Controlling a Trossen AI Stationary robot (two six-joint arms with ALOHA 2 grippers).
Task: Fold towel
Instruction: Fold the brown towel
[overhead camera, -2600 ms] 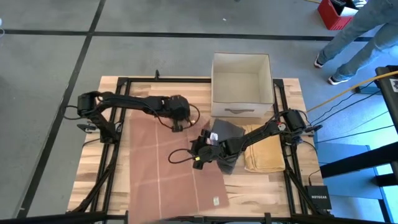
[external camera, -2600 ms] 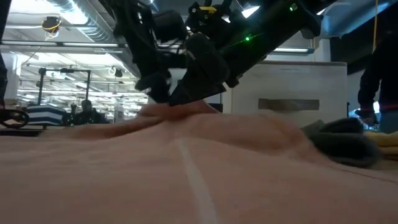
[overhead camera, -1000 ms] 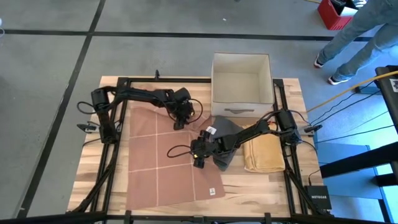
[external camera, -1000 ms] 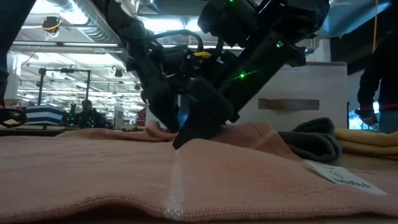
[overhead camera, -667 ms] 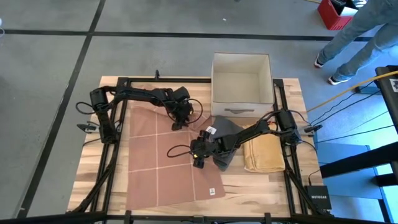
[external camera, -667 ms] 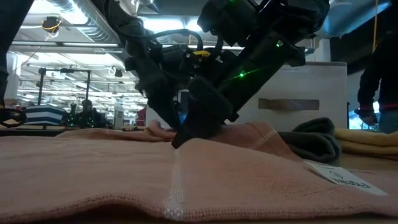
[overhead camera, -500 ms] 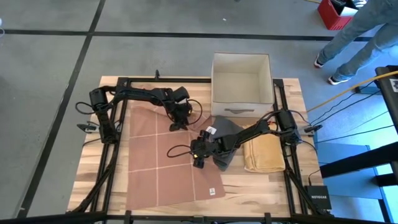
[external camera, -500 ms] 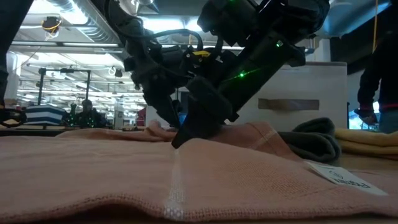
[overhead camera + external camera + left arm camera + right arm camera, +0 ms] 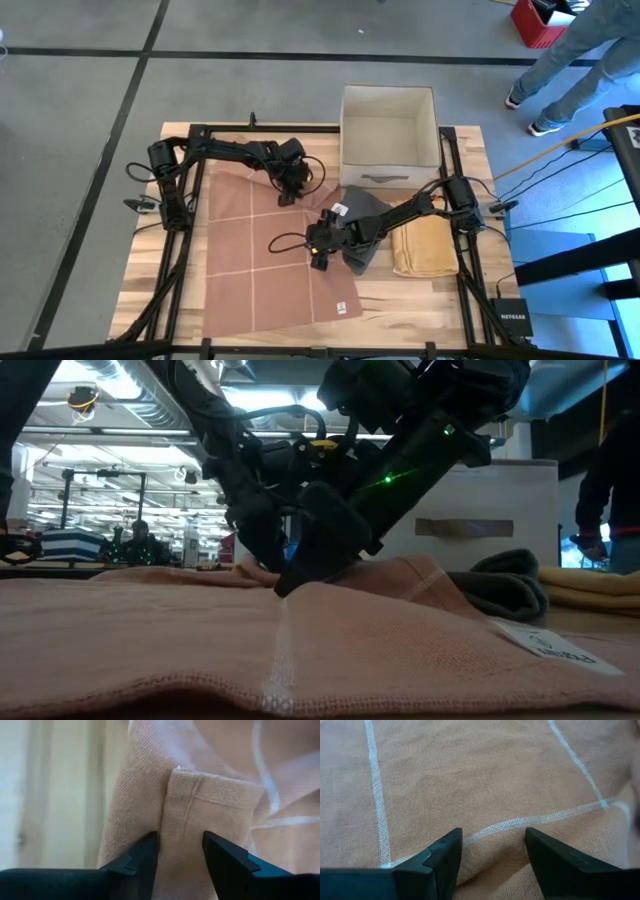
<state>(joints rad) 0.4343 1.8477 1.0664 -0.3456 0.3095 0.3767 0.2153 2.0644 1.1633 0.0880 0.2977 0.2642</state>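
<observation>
A brownish-pink towel (image 9: pixel 255 250) with thin white lines lies spread on the wooden table (image 9: pixel 400 300). Its white label (image 9: pixel 345 307) is near the front right corner. My left gripper (image 9: pixel 287 195) is at the towel's far right part, part open over a raised bit of cloth (image 9: pixel 182 820). My right gripper (image 9: pixel 320 255) stands open over the towel's right half, fingers slanting down onto the cloth (image 9: pixel 492 820). In the low view the right gripper's fingers (image 9: pixel 290 582) come down in front of the left gripper's. My left gripper stands part open over a hemmed, doubled-over edge of the towel (image 9: pixel 184 835), at the towel's far right part. The fingers slant down onto it from the far left. That bit stands up as a small hump (image 9: pixel 255 570); most of the remainder lies flat. My right gripper's fingertips (image 9: pixel 285 588) appear to rest on the towel's top surface, slanting down from the right. Nothing is pinched between them; the cloth (image 9: pixel 492 845) lies in folds under the gap.
A white open box (image 9: pixel 388 135) stands at the far edge. A grey cloth (image 9: pixel 365 215) and a folded yellow towel (image 9: pixel 425 245) lie right of the towel, under the right arm. A person's legs (image 9: pixel 570 60) show beyond the table's far right corner.
</observation>
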